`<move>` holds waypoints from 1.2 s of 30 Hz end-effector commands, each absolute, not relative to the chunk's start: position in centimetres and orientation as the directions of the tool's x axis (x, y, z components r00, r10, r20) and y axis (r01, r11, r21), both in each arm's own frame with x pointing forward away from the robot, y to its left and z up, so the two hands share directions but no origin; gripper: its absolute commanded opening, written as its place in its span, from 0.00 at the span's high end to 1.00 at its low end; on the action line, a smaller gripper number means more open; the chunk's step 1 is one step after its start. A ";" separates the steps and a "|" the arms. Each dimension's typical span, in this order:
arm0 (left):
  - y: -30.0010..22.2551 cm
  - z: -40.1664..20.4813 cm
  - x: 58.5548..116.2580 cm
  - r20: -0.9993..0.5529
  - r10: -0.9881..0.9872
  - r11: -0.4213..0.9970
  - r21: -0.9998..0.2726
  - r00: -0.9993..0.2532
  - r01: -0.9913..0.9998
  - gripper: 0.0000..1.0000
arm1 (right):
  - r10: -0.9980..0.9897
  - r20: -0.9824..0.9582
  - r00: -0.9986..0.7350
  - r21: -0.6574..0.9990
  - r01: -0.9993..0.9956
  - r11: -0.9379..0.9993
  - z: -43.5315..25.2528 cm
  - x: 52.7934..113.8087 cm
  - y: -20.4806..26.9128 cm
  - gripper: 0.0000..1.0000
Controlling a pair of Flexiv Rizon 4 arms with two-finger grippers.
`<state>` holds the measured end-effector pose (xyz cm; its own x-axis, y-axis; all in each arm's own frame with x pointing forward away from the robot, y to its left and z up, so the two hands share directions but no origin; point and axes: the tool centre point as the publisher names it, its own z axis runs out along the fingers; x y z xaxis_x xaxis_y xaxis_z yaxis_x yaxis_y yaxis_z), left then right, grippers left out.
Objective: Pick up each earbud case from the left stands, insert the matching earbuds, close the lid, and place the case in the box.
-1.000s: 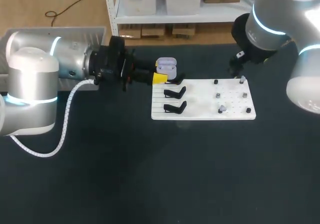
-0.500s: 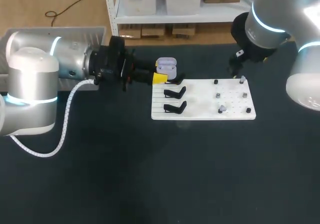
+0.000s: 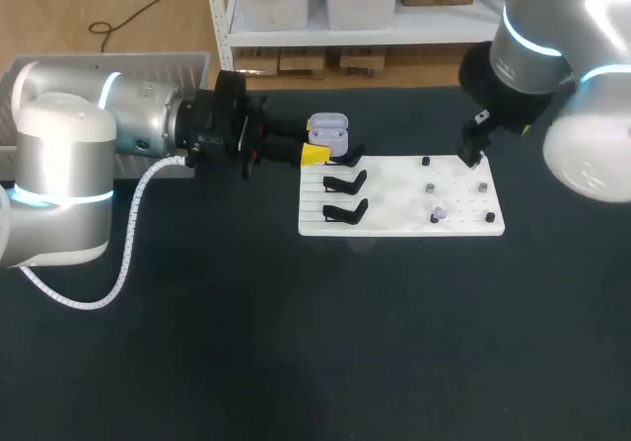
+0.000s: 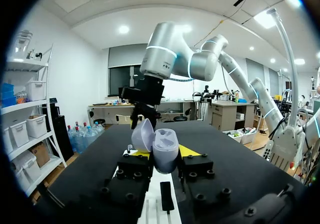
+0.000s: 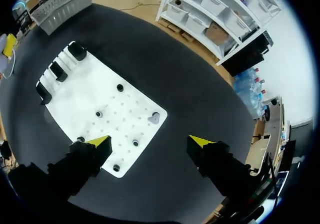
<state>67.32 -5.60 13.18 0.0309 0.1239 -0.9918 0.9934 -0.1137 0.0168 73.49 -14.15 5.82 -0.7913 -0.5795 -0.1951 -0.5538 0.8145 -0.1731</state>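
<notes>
Earbud case (image 3: 328,133) sat at the far-left corner of the white board (image 3: 389,204), pinched from both sides by the left gripper (image 3: 317,149), upright with its lid open. The right gripper (image 5: 150,142), fingers spread wide, hung over the board's right end. That made it the nearer arm to the grey earbud (image 5: 154,118) on the board's right half.

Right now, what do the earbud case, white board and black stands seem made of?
The earbud case looks like pale lilac moulded plastic, smooth satin with soft highlights. The white board is likely rigid matte plastic, flat with rows of holes. The black stands are probably matte plastic, too small to be sure.
</notes>
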 end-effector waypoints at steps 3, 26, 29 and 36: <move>-5.6 13.2 67.4 -0.992 0.124 -0.114 0.017 0.031 0.993 1.00 | -0.562 -0.114 -0.819 -0.175 -0.540 0.823 4.8 75.4 -13.9 0.00; -5.6 13.2 67.4 -0.992 0.124 -0.114 0.017 0.031 0.993 1.00 | -0.481 -0.149 -0.864 -0.210 -0.447 0.869 2.8 75.4 -14.3 0.53; -5.6 13.2 67.4 -0.992 0.124 -0.114 0.017 0.031 0.993 1.00 | -0.475 -0.152 -0.867 -0.219 -0.439 0.871 2.8 75.5 -14.0 0.56; -5.6 13.2 67.4 -0.992 0.124 -0.114 0.017 0.031 0.993 1.00 | -0.471 -0.152 -0.869 -0.262 -0.424 0.867 2.0 75.7 -13.6 0.64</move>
